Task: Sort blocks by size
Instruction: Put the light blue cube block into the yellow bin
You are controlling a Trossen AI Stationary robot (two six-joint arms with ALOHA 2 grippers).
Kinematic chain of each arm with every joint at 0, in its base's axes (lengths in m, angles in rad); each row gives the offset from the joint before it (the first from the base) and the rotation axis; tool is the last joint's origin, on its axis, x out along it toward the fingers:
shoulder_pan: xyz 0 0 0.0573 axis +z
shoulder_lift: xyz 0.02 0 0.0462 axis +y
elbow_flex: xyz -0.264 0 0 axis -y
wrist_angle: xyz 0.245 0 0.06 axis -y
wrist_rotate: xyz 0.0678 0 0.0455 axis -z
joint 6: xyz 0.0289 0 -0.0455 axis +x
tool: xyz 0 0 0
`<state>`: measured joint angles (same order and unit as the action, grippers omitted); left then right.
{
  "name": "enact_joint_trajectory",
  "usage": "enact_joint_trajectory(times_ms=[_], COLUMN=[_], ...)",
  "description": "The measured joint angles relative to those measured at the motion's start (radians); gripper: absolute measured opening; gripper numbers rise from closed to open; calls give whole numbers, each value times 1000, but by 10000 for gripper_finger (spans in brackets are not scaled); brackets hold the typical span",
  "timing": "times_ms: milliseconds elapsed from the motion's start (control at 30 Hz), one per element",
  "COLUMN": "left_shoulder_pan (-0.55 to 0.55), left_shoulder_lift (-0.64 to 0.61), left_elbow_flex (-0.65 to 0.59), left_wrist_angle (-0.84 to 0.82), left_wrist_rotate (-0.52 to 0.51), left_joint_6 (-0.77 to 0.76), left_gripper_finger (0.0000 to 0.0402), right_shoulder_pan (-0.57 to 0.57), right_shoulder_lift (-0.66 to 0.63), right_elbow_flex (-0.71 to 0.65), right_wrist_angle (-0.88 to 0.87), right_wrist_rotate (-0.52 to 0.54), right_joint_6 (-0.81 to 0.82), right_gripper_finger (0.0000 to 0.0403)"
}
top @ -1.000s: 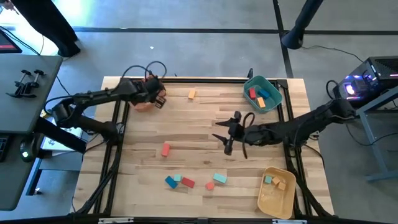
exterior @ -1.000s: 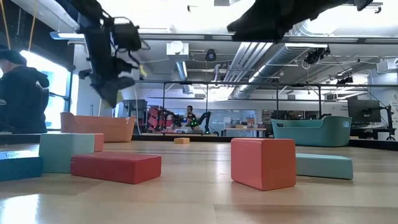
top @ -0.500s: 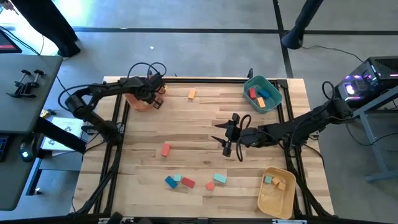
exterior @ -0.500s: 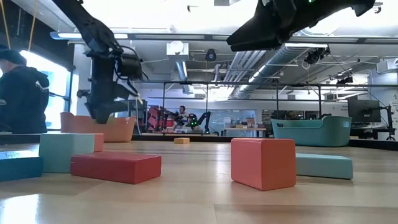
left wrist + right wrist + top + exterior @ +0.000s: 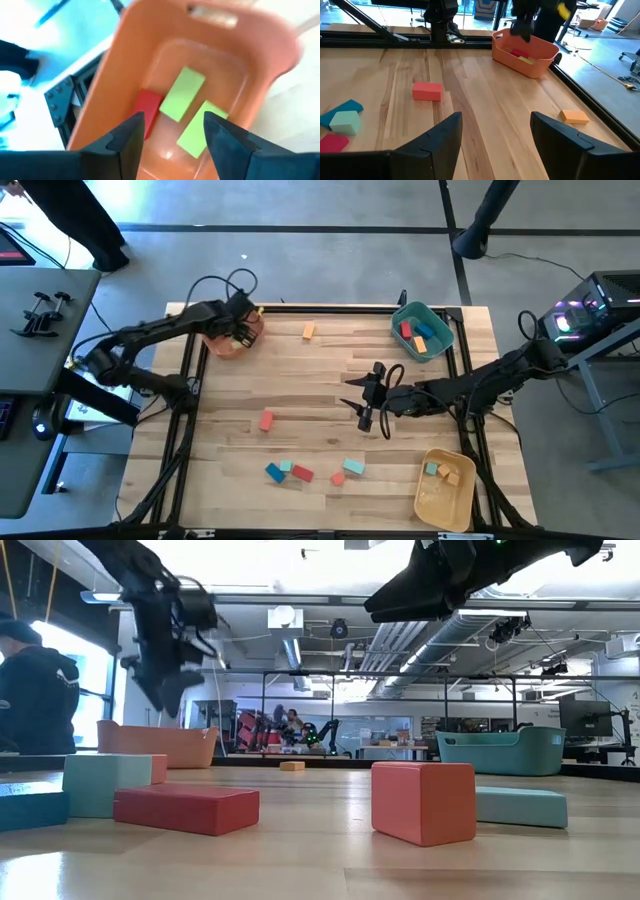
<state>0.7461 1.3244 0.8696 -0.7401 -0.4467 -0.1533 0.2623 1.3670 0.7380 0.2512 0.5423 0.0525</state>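
Two arms work over the wooden counter [image 5: 330, 370] in the high view: the left pincer [image 5: 240, 320] hangs over the orange bin [image 5: 228, 346] at the counter's far left corner, and the right pincer [image 5: 367, 395] hovers over bare wood near the middle, with open room all round it. Beside that orange bin, along the far edge, lies a small orange block [image 5: 308, 331]; a red block [image 5: 266, 420] sits alone well nearer, and a cluster of blue, teal and red blocks [image 5: 290, 471] lies close to the near edge. The teal bin [image 5: 422, 330] holds red, orange and blue pieces at the far right corner; the yellow bin [image 5: 446, 489] overhangs the near right edge. In the low view, a red bar [image 5: 186, 810] and a salmon cube [image 5: 423, 802] stand in front, and the orange bin shows behind on the left. In the left wrist view, the pincer's fingers [image 5: 125, 142] are spread and empty above the orange bin, where two green blocks [image 5: 182, 94] and a red one [image 5: 147, 106] lie. In the right wrist view, the right pincer's fingers [image 5: 437, 137] are parted, holding nothing. No readable writing shows.
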Motion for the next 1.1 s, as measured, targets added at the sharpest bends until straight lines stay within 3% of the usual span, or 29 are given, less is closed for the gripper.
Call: enact_joint_trajectory(times_ms=[133, 300, 467, 633, 733, 833, 967, 1100], left_shoulder_pan=[-32, -133, -280, -442, -537, -638, -795, -940], left_shoulder_lift=[-107, -216, -275, -225, -145, -67, 3, 16], left_elbow_flex=[-1, -63, -241, -460, -540, -540, -464, -338], left_wrist_angle=[24, 191, 602, 1241, 1530, 1610, 1520, 1286], left_wrist_rotate=[25, 78, 225, 295, 219, 94, -63, -257], left_joint_6=[-1, 2, 44, 5, 10, 55, 181, 296], left_gripper_finger=[194, 195, 195, 195, 195, 195, 193, 189], right_shoulder_pan=[0, 0, 0, -22, -47, -68, -93, -117], right_shoulder_lift=[0, 1, 23, 76, 113, 152, 197, 228], right_elbow_flex=[0, 0, 0, 0, 0, 0, 0, -1], right_wrist_angle=[0, 0, 0, 19, 74, 174, 282, 356], right_wrist_rotate=[0, 0, 1, 0, 1, -1, -81, -168], right_joint_6=[9, 22, 24, 32, 37, 37, 8, -29], right_gripper_finger=[232, 232, 232, 232, 232, 232, 232, 232])
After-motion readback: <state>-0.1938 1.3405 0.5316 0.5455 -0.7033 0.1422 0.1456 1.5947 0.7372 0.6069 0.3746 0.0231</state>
